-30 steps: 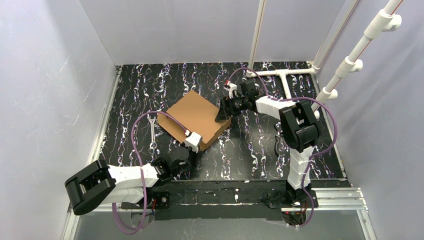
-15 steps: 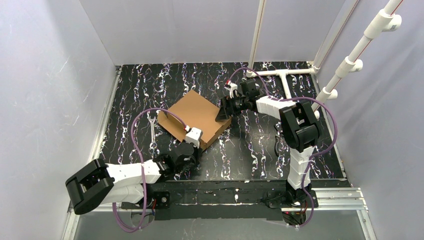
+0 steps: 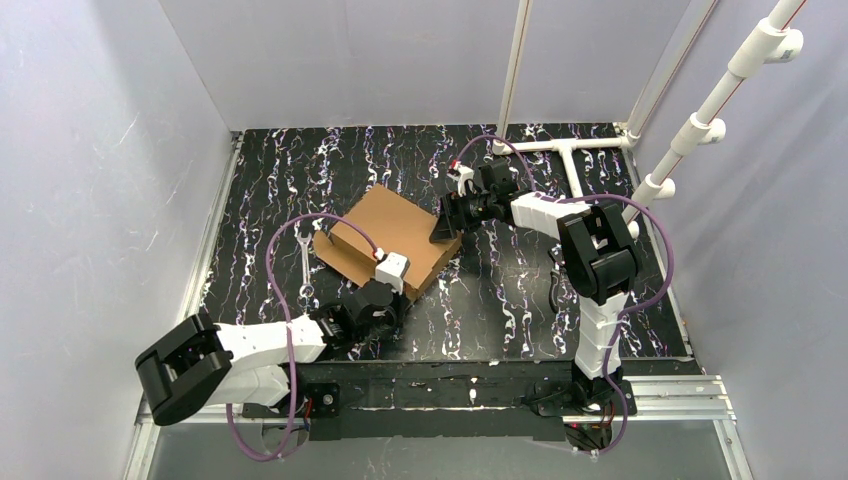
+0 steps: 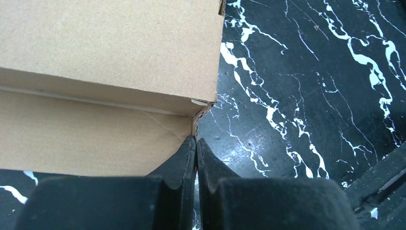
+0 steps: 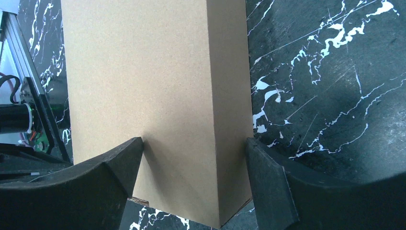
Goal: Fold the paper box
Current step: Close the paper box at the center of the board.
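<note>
From above, the paper box lies folded near the middle of the black marbled table, turned like a diamond. It is plain brown, with a flat top panel, and a dark gap shows under that panel at its left end. The left gripper sits at its near edge and the right gripper at its right corner.

In the left wrist view, the fingers are pressed together, their tips touching the lower flap just below a frayed corrugated corner.

In the right wrist view, the jaws stand wide and clasp the box's corner, one finger on the broad face and the other against the narrow side wall.
</note>
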Robot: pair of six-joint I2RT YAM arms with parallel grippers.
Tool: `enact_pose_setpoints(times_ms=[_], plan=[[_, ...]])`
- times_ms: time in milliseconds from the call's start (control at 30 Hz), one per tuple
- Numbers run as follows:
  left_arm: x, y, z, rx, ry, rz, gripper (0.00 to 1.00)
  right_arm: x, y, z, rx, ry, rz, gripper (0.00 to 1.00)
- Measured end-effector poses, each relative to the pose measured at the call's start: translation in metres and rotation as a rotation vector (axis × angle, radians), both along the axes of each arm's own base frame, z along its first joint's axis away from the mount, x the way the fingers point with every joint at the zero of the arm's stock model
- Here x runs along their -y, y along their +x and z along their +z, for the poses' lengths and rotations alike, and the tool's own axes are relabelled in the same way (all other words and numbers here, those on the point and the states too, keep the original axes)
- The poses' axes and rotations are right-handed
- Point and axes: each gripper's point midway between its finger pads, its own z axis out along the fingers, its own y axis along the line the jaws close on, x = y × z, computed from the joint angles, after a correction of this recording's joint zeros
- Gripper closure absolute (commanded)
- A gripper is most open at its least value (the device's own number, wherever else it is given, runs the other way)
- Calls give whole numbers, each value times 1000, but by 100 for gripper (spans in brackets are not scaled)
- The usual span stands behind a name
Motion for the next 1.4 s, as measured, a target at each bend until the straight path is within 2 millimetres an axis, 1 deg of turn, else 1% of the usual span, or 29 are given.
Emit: enact_pose_setpoints(times_ms=[533, 767, 1000, 1300, 1367, 1400], plan=[[24, -13, -1, -42, -66, -120, 100, -3, -1, 0, 4, 3, 7, 15], [28, -14, -2, -59, -89, -116, 95, -3, -1, 0, 6, 3, 7, 15], [32, -15, -3, -75, -111, -111, 87, -3, -1, 0, 5, 4, 8, 15], [35, -14, -2, -81, -130, -105, 90, -7, -6, 0, -1, 7, 20, 15], [35, -13, -2, -80, -132, -101, 89, -7, -6, 0, -2, 7, 21, 15], [34, -13, -2, -80, -134, -97, 86, -7, -6, 0, -2, 7, 21, 15]])
